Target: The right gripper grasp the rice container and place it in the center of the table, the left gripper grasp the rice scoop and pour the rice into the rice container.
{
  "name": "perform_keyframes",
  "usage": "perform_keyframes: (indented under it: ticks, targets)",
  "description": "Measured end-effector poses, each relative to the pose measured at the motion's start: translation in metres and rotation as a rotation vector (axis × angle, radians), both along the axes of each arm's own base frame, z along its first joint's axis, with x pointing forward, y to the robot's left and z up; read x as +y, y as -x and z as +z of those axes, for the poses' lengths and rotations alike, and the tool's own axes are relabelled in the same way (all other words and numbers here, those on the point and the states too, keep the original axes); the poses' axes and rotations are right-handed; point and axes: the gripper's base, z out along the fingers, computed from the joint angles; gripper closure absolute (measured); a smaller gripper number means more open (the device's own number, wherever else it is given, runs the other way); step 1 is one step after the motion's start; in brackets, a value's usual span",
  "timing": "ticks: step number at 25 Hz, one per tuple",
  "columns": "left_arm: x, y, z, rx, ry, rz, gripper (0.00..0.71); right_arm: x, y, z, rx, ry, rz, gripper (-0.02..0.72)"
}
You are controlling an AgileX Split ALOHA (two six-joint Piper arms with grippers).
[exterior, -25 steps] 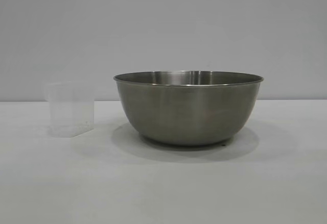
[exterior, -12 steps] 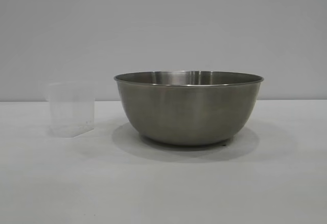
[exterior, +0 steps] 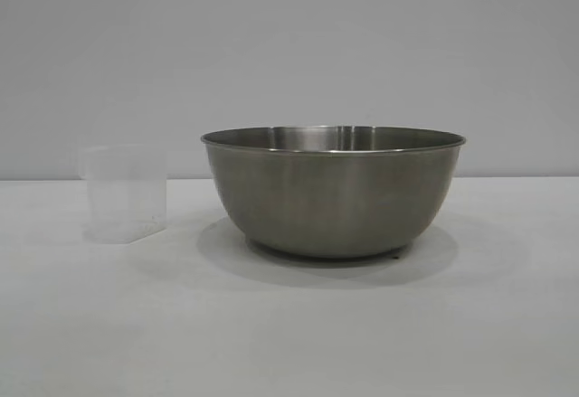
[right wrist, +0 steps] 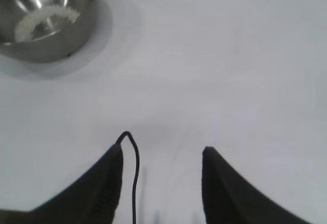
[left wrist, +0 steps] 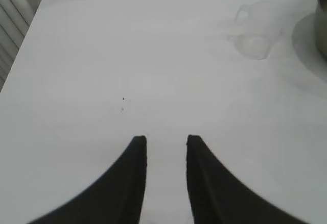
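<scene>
Well beyond the open, empty right pincer (right wrist: 162, 155), the rice container (right wrist: 48, 17) with rice (right wrist: 43, 20).

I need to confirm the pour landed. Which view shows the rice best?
The right wrist view: it looks down into the rice container, where the rice lies as a pale arc. The exterior view shows only the bowl's outer wall; the left wrist view catches just its edge.

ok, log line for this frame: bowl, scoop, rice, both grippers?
steel bowl: mid-table | rice: in bowl | scoop: upright beside bowl, apart | left gripper: open, empty | right gripper: open, empty
</scene>
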Motion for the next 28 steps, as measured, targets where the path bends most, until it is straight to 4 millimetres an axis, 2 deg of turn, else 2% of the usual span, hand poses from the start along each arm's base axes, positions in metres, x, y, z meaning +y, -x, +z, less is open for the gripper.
perform_keyframes:
  ticks: [3,6,11,28]
  targets:
    - [0.000,0.000,0.000,0.000,0.000,0.000,0.562,-0.002,0.013,0.000,-0.076,-0.014,-0.052,0.404]
    - [0.000,0.000,0.000,0.000,0.000,0.000,0.562,-0.002,0.017,-0.001,-0.103,-0.017,-0.098,0.404]
    - [0.000,0.000,0.000,0.002,0.000,0.000,0.562,-0.002,0.018,-0.001,-0.100,-0.014,-0.150,0.404]
    - [0.000,0.000,0.000,0.002,0.002,-0.040,0.562,-0.002,0.018,-0.001,-0.100,-0.014,-0.152,0.404]
